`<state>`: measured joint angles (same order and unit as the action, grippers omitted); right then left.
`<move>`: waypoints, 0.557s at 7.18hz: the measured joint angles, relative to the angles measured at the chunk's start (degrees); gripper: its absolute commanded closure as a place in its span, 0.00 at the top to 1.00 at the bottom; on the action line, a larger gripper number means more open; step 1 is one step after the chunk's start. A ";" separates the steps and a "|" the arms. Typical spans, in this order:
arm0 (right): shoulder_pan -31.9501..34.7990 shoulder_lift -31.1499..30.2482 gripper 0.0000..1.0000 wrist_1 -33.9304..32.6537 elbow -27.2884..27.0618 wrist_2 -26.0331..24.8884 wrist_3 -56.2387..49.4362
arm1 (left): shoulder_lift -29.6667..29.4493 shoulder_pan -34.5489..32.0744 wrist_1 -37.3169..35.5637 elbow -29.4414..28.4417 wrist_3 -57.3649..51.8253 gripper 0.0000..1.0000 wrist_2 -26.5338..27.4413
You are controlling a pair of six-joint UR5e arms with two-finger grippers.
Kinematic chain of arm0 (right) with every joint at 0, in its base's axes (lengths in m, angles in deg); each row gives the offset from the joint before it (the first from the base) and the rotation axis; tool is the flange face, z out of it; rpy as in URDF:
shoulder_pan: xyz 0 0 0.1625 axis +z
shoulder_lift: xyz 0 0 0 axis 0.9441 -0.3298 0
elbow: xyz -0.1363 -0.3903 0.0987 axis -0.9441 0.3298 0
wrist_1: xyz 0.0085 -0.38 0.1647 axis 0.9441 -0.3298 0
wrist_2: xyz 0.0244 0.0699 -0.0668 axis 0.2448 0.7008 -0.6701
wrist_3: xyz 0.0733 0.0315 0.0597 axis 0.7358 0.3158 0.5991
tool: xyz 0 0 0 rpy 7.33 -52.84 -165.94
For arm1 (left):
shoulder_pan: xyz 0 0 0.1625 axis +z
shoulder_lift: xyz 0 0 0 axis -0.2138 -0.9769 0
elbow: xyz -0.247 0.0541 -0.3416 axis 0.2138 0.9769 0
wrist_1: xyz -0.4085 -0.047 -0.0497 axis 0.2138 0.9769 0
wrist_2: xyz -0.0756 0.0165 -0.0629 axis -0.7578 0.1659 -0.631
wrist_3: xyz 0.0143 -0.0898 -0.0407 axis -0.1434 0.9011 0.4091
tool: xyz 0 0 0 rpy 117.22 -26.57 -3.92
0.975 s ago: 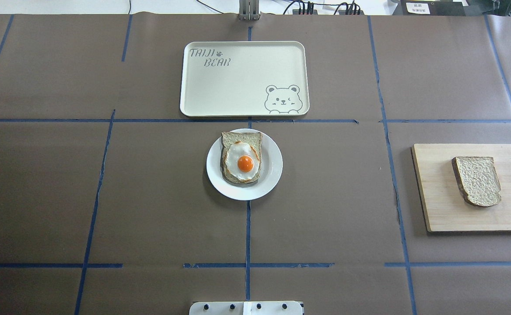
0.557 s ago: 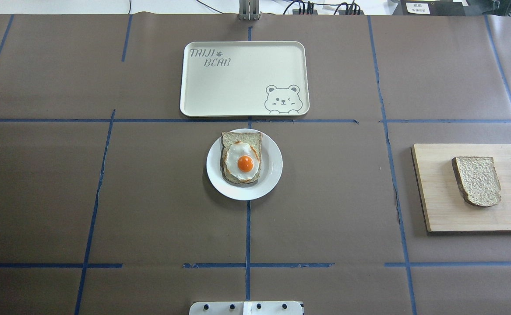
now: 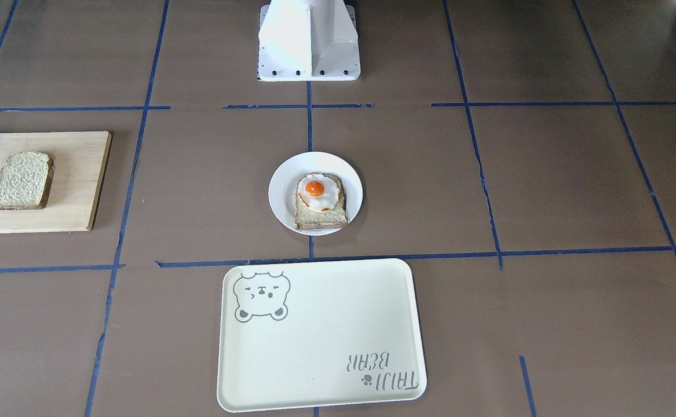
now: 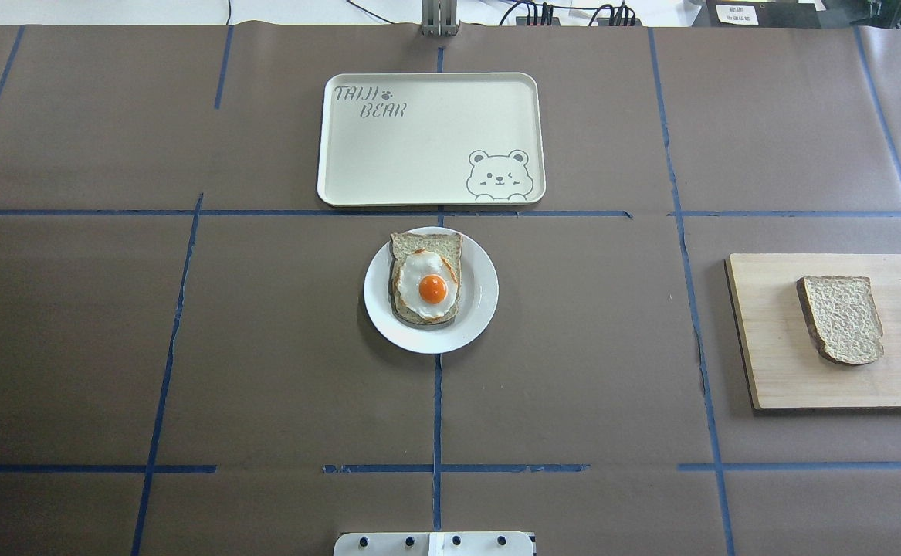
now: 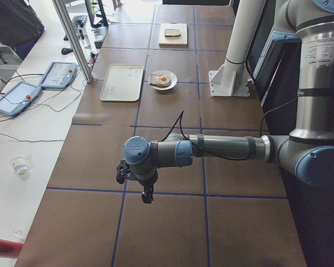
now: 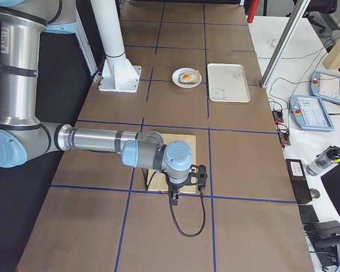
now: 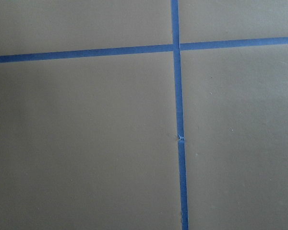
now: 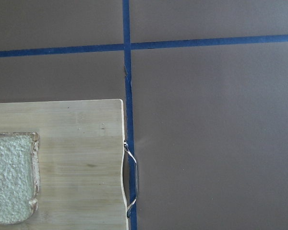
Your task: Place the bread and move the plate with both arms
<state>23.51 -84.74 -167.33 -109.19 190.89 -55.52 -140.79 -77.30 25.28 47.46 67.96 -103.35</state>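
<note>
One brown table (image 4: 574,347), blue tape grid (image 4: 437,409), bread (image 4: 841,318) on board (image 4: 774,363), plate (image 4: 481,297) central, pendants (image 5: 57,75) on side bench (image 5: 28,133), left gripper (image 5: 147,196) and right gripper (image 6: 174,198) in view, grip unclear on both.

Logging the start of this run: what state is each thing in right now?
bread: flat on the cutting board, untouched.
cutting board: on the table, bearing the bread.
plate: on the table, carrying the egg slice.
tray: on the table, apart from the plate.
left hand: over bare table, grip unclear.
right hand: by the board's edge, grip unclear.
</note>
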 measured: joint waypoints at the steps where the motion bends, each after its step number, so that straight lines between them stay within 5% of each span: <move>1: -0.09 0.79 1.00 -0.02 0.05 0.07 0.01 | -0.03 0.00 -0.01 0.04 0.02 1.00 0.00; 4: -0.14 4.05 1.00 -0.01 0.55 0.59 0.06 | -0.10 0.00 -0.02 0.53 0.11 1.00 -0.04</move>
<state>23.36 -80.69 -167.34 -108.64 191.48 -55.46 -140.89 -77.30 25.26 47.99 68.06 -103.39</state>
